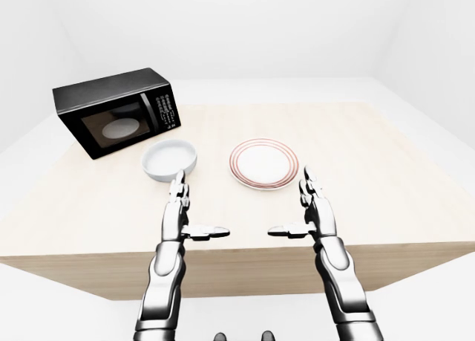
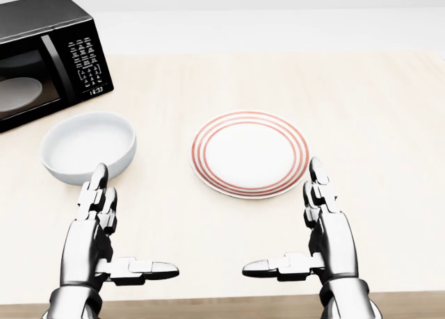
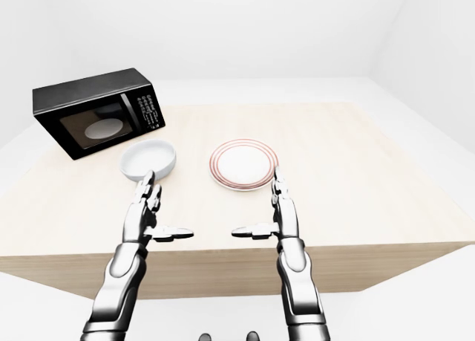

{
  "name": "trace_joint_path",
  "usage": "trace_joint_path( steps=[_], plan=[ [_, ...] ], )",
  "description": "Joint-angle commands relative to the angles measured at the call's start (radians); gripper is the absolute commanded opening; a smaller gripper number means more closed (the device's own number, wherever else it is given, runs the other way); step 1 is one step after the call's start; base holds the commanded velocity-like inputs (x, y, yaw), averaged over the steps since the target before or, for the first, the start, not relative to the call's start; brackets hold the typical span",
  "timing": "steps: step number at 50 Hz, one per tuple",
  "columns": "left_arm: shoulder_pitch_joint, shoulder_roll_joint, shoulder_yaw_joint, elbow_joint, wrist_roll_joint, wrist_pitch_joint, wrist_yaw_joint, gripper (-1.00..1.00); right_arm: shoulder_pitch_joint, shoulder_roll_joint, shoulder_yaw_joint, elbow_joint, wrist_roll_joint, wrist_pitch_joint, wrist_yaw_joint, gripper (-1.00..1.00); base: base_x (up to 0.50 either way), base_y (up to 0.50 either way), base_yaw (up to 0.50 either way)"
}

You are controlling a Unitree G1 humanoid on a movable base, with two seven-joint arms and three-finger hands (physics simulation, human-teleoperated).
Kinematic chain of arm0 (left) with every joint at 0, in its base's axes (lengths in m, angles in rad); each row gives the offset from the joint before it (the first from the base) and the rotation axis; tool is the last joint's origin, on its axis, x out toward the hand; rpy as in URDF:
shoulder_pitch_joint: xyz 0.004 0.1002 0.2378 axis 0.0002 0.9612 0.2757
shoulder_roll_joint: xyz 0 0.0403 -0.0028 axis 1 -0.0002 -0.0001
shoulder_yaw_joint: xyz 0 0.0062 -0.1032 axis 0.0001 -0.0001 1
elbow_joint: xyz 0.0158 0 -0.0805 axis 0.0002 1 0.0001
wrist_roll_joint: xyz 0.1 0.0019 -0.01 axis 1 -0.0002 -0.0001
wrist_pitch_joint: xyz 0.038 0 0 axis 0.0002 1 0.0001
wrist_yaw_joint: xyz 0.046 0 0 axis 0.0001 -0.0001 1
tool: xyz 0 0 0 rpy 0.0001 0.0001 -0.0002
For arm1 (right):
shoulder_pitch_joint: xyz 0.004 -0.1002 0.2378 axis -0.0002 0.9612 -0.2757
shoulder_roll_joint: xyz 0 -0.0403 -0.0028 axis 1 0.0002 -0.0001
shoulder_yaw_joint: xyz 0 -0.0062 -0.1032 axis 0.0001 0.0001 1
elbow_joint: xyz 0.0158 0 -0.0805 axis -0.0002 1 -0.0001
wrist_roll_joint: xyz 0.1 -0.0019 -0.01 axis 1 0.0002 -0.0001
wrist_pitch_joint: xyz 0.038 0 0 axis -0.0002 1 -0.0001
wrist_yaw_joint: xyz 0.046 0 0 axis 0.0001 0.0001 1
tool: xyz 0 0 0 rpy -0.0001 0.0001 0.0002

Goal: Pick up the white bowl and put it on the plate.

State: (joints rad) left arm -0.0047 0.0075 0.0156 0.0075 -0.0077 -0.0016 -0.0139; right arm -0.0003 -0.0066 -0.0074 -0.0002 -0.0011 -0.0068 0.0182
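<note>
A white bowl [image 2: 88,147] sits empty on the wooden table, left of centre in the head view. To its right lies a white plate [image 2: 249,153] with red rings round its rim, nothing on it. My left hand [image 2: 132,225] hovers just below the bowl, fingers straight and thumb out to the right, open and holding nothing. My right hand [image 2: 286,222] hovers below the plate's right edge, also open, thumb pointing left. Neither hand touches bowl or plate.
A black microwave [image 2: 43,56] stands at the top left of the head view, door shut, just above the bowl. The light wooden table [image 1: 386,177] stretches away to the right, and its near edge runs under my wrists.
</note>
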Motion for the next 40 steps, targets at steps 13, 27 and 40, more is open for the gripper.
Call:
trace_joint_path(
  steps=[13,27,40],
  plan=[
    [-0.005,0.012,0.023,0.012,-0.012,-0.006,-0.021,1.00,0.013,-0.004,0.011,0.001,-0.047,-0.040,0.032,1.00,0.00,0.00,0.00],
    [-0.002,0.012,0.023,0.010,-0.011,-0.007,-0.023,1.00,0.014,-0.004,0.010,0.001,-0.054,-0.038,0.030,1.00,0.00,0.19,0.00],
    [-0.002,0.012,0.022,0.008,-0.010,-0.006,-0.023,1.00,0.015,-0.001,0.016,0.003,-0.059,-0.039,0.028,1.00,0.00,0.22,0.00]
  ],
)
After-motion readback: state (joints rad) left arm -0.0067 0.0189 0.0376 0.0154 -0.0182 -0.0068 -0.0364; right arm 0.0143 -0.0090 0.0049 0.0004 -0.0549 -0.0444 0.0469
